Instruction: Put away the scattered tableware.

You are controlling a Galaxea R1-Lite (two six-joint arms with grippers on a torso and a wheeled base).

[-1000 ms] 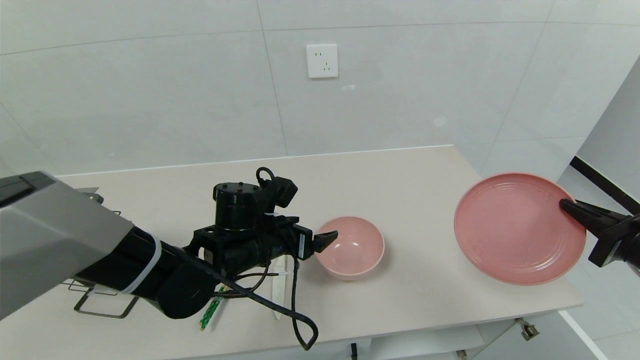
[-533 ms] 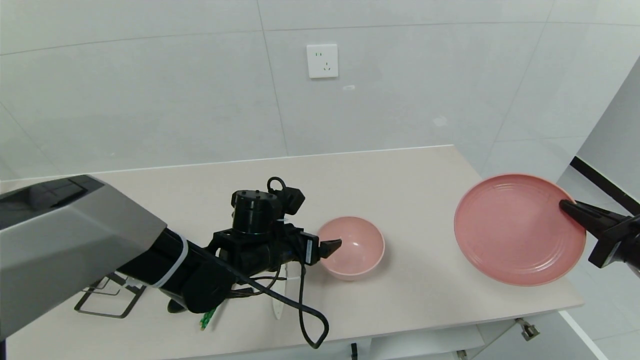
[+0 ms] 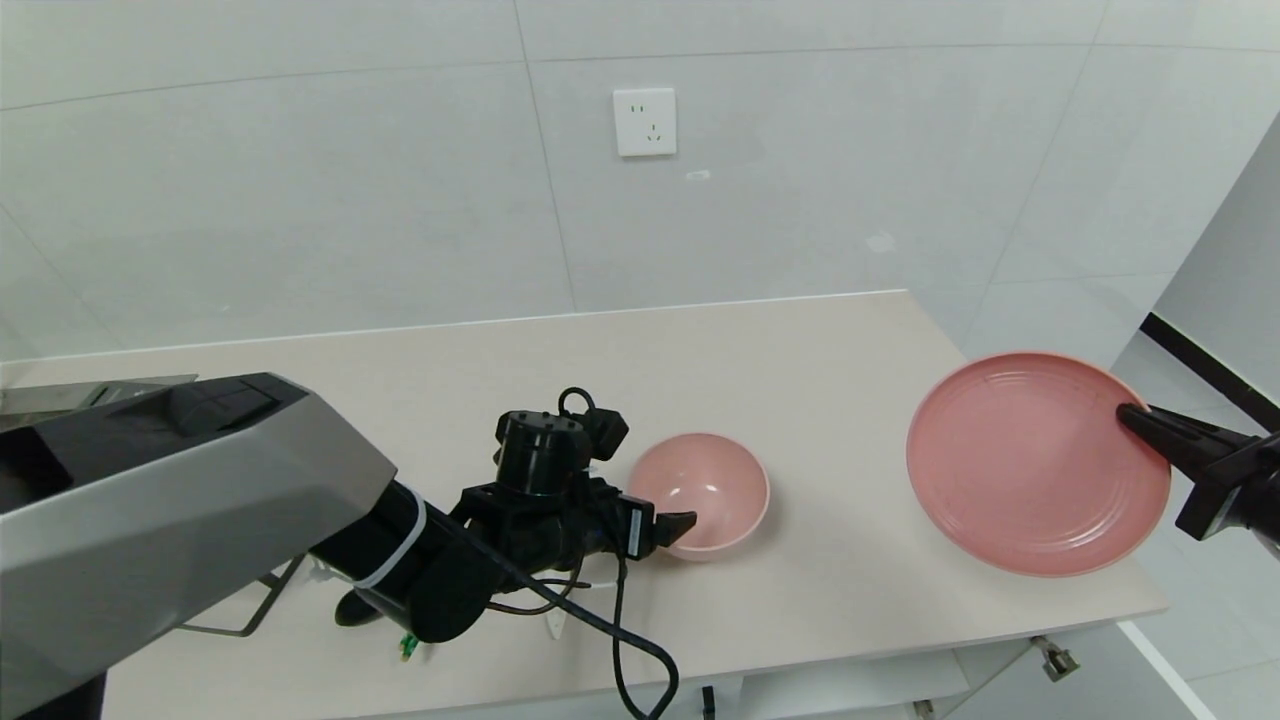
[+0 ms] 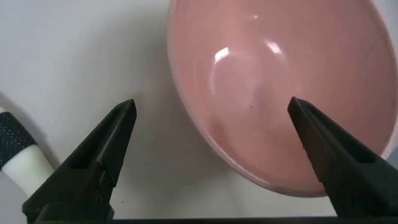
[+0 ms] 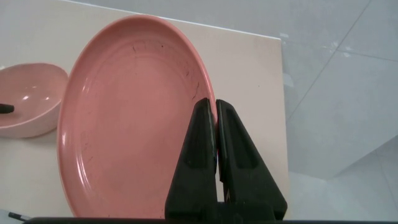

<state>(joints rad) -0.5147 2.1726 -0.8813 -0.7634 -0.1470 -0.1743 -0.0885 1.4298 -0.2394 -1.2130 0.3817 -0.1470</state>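
Note:
A pink bowl stands upright on the beige table, near its front middle. My left gripper is open at the bowl's near-left rim. In the left wrist view one finger is over the table beside the bowl and the other finger is over its inside. A large pink plate hangs tilted above the table's right end, with my right gripper shut on its right rim. The right wrist view has the right gripper clamped on the plate, with the bowl beyond.
A white utensil and green chopsticks lie by the front edge under my left arm. A wire rack sits at the front left. The table's right end and front edge are close to the plate.
My left arm has moved right and forward, bringing its open gripper down to the bowl's near rim. The right gripper and plate have stayed almost still.

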